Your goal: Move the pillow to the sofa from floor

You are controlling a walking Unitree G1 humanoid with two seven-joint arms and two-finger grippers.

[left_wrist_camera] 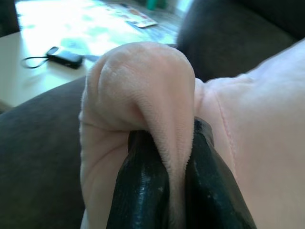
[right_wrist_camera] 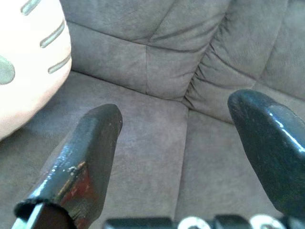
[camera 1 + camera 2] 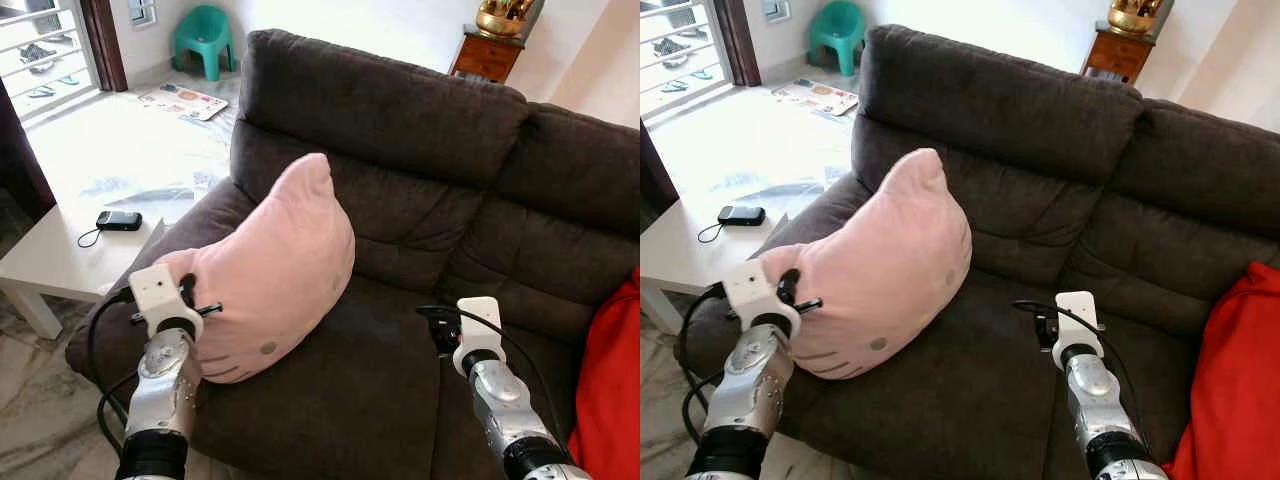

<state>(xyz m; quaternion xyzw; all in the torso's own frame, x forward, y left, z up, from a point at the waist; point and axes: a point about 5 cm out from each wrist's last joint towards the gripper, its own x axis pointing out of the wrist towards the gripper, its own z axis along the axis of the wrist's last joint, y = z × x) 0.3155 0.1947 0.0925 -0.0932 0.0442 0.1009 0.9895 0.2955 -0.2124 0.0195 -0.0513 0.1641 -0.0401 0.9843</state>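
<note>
A pink cat-face pillow (image 3: 275, 270) stands tilted on the left seat of the dark brown sofa (image 3: 400, 130), leaning toward the armrest. My left gripper (image 1: 177, 157) is shut on a corner fold of the pillow (image 1: 143, 86), at the pillow's left end over the armrest. My right gripper (image 2: 176, 143) is open and holds nothing; it hovers over the middle seat cushion, to the right of the pillow (image 2: 28, 57) and apart from it.
A red cushion (image 3: 1230, 380) lies at the sofa's right end. A white low table (image 3: 60, 250) with a black phone (image 3: 118, 220) stands left of the armrest. Behind are a green plastic chair (image 3: 203, 38) and a wooden cabinet (image 3: 487, 55).
</note>
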